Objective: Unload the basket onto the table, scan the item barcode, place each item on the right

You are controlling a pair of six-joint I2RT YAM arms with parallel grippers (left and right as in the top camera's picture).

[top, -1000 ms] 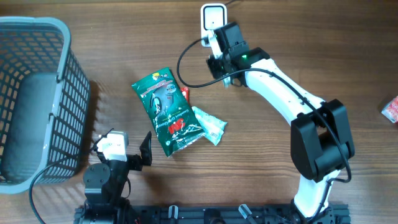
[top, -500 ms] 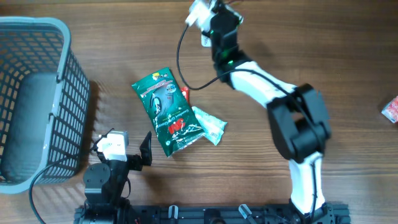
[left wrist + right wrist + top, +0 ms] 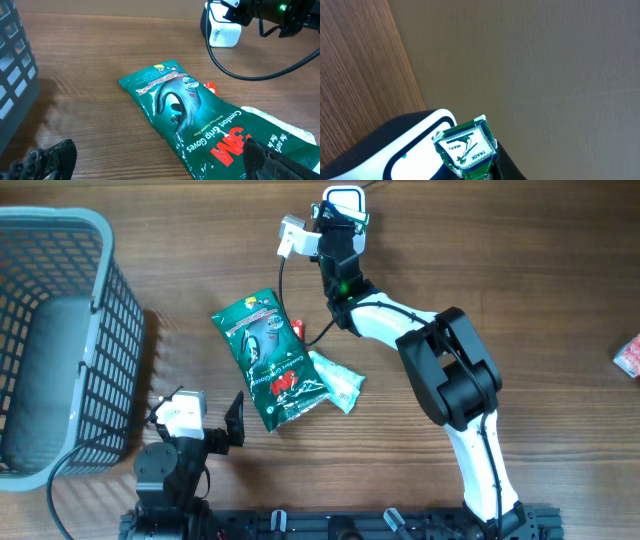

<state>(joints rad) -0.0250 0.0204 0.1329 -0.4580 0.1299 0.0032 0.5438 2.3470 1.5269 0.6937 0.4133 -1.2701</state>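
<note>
From overhead, the right gripper [image 3: 336,228] is at the far edge of the wooden counter [image 3: 520,270], just beside the white scanner [image 3: 345,198]. The left gripper [image 3: 200,428] hangs released by the near edge, well apart, so the right arm looks like the one to do the scan. In the left wrist view a glossy, crinkled green glove pack [image 3: 195,115] lies flat with its long axis diagonal. The right wrist view shows the right gripper clenched from below on a small packet [image 3: 465,146]. It is green-and-white foil, printed, and sits just beside the scanner's rounded white housing. No barcode shows, so the packet probably needs turning toward the scanner's window.
</note>
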